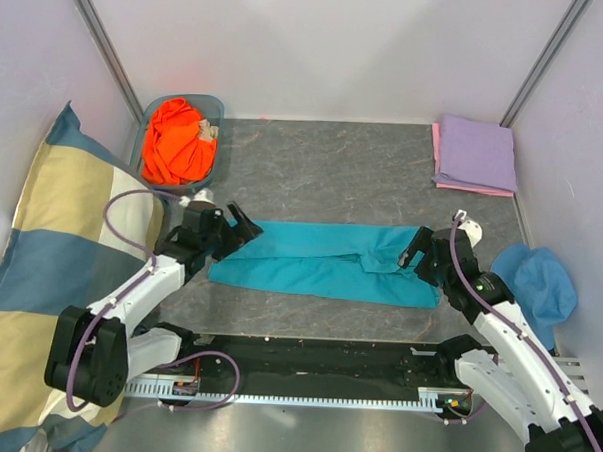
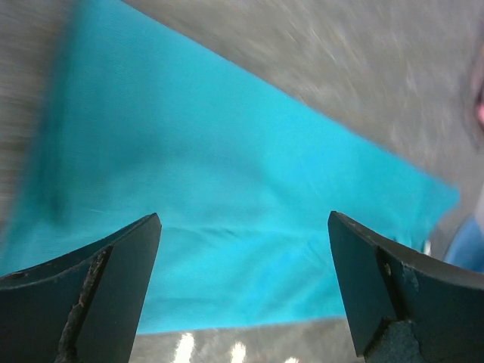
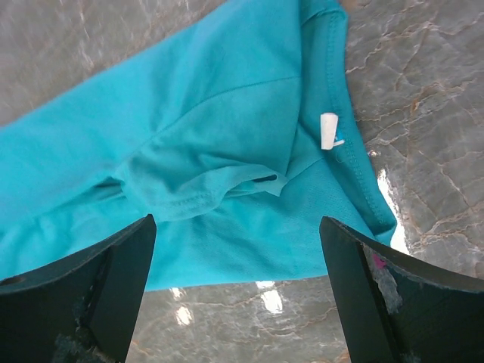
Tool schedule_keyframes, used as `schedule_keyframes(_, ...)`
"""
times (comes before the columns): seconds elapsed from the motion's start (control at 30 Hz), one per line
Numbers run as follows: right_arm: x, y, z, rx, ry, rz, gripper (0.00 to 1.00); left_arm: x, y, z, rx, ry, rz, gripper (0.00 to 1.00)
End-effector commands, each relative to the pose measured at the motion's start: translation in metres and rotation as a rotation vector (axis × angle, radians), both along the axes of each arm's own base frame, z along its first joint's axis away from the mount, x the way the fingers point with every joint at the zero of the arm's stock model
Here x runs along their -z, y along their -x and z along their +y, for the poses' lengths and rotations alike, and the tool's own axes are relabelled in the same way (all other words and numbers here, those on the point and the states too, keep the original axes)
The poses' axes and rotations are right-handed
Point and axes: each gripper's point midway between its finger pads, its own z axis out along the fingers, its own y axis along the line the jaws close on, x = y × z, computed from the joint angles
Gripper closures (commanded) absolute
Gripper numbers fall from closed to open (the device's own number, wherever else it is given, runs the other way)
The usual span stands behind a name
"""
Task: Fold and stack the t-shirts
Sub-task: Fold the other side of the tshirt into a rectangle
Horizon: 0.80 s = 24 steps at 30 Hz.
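Shirts sit in three places on the grey marbled table (image 1: 325,157). The teal t-shirt (image 1: 325,259) lies flat across the middle of the top view, folded lengthwise into a long band that runs from left of centre to right of centre. The bright orange t-shirt (image 1: 177,141) is crumpled inside a blue-grey basket (image 1: 215,107) at the upper left. At the upper right the lavender t-shirt (image 1: 475,152) is folded square on top of the pink t-shirt (image 1: 437,157), of which only an edge shows.

The left gripper (image 1: 244,223) is at the left end of the teal band. Its wrist view, which is blurred, shows both fingers (image 2: 91,295) spread wide with teal cloth beneath and nothing clamped between them. The right gripper (image 1: 417,253) is at the right end of the band, and its fingers (image 3: 98,295) are also wide apart and hold nothing. That view shows the collar end of the shirt, with a small white label (image 3: 328,130) near the neck seam and a sleeve folded over the body. Neither gripper touches the cloth.

A checked pillow (image 1: 50,255) fills the left edge of the top view, and a blue hat (image 1: 534,281) lies at the right edge.
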Motion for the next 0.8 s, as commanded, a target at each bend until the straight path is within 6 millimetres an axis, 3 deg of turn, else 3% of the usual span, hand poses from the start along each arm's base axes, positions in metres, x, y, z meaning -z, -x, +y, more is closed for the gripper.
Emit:
schedule_keyframes(0.0,0.000,0.002,-0.011,0.137,-0.044,-0.030,0.02,-0.038,0.001,-0.076,0.271,0.033,-0.131,0.00)
schedule_keyframes(0.07,0.003,0.003,-0.006,0.126,-0.070,-0.023,0.02,-0.041,0.006,-0.106,0.344,0.048,-0.136,0.00)
schedule_keyframes(0.13,0.006,0.001,0.003,0.107,-0.110,-0.025,0.02,-0.050,0.018,-0.151,0.456,0.097,-0.186,0.02)
schedule_keyframes(0.17,0.007,0.001,0.005,0.103,-0.123,-0.022,0.02,-0.043,0.028,-0.173,0.518,0.107,-0.169,0.03)
schedule_keyframes(0.27,0.007,-0.001,0.008,0.099,-0.134,-0.029,0.05,-0.026,0.039,-0.209,0.604,0.107,-0.131,0.07)
schedule_keyframes(0.5,0.005,-0.001,0.005,0.106,-0.126,-0.034,0.14,0.002,0.053,-0.263,0.701,0.076,-0.084,0.13)
schedule_keyframes(0.63,0.008,-0.001,0.004,0.113,-0.119,-0.030,0.26,0.004,0.051,-0.287,0.718,0.079,-0.104,0.18)
schedule_keyframes(0.77,0.010,-0.003,0.004,0.114,-0.115,-0.025,0.29,0.004,0.047,-0.305,0.731,0.095,-0.117,0.24)
